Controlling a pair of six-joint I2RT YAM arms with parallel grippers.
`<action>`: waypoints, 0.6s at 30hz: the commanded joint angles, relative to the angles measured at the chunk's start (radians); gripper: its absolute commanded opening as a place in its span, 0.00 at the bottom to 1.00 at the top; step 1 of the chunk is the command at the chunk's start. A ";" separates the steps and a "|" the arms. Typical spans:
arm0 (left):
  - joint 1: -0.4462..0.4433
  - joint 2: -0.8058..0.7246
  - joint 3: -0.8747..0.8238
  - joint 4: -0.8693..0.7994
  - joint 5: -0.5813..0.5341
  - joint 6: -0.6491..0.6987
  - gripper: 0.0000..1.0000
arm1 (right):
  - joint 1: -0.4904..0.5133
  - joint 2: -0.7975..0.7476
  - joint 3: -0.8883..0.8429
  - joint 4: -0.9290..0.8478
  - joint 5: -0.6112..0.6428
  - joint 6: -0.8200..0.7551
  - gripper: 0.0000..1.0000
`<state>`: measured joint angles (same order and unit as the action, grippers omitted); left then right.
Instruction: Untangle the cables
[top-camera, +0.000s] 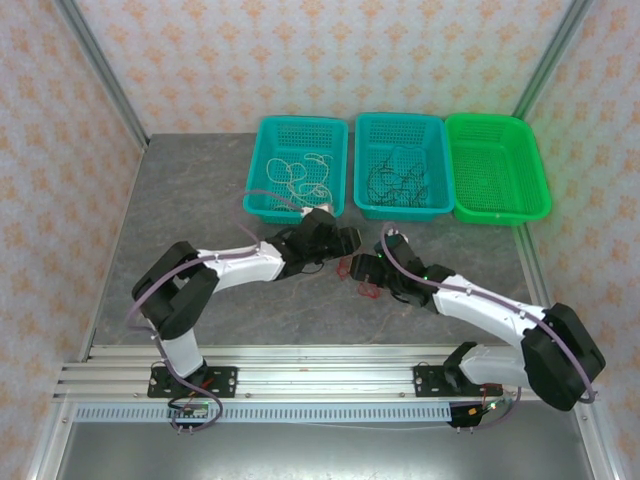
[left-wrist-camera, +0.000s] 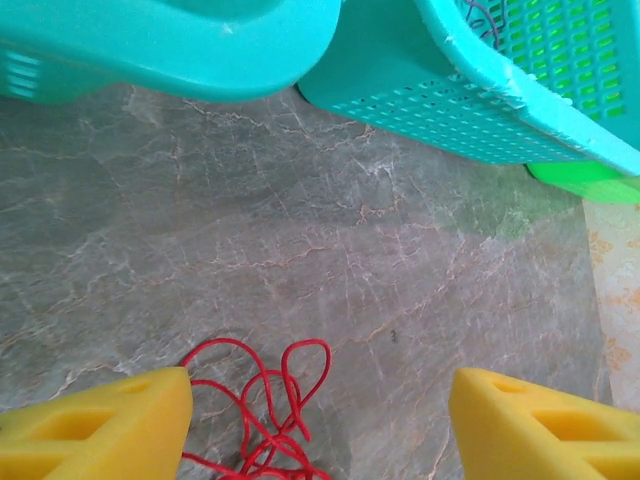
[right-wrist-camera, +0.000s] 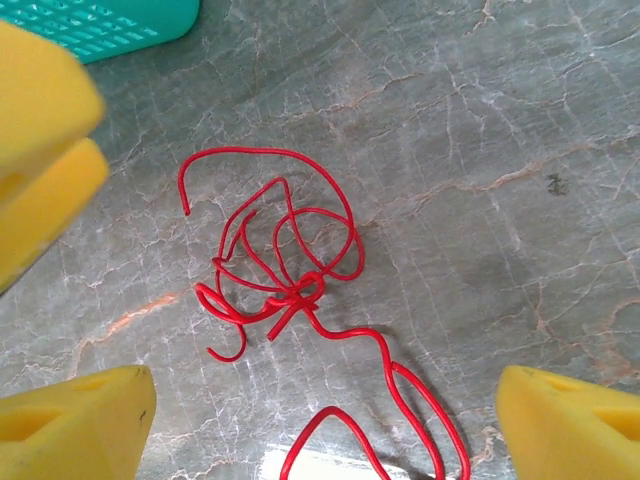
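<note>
Red cable (right-wrist-camera: 290, 290) sits loose on the stone tabletop (top-camera: 200, 200), just on the near side of the middle basket (top-camera: 404, 210), bunched into loops with a tight knot at its heart. My right gripper (right-wrist-camera: 322, 420) hovers over it, jaws wide apart, nothing between them. My left gripper (left-wrist-camera: 320, 400) hangs off the near-left side of that basket, jaws apart too and empty, with the red loops showing between its fingers. Black cables (top-camera: 395, 180) lie inside the middle basket, and cream-white cables (top-camera: 300, 172) in the left basket (top-camera: 270, 205) right beside it.

Risk from here, as I judge it: if I pinch the knot itself, any pull cinches it tighter. If I catch two strands at once, the whole bundle drags as one lump. Both grippers are close together, so a careless reach could knock one's fingers into the other's.
</note>
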<state>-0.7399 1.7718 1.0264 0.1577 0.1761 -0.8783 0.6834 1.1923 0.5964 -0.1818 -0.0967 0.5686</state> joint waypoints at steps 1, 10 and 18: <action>-0.007 0.046 0.044 0.029 -0.006 -0.032 0.67 | -0.002 -0.049 -0.017 -0.022 0.049 -0.005 0.88; -0.008 0.132 0.088 0.078 0.023 -0.061 0.42 | -0.004 -0.110 -0.047 -0.004 0.084 -0.025 0.89; -0.008 0.111 0.075 0.111 0.054 -0.077 0.00 | -0.005 -0.122 -0.086 0.033 0.109 -0.028 0.90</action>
<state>-0.7399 1.9202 1.0931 0.2264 0.2173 -0.9508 0.6834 1.0904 0.5331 -0.1833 -0.0246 0.5526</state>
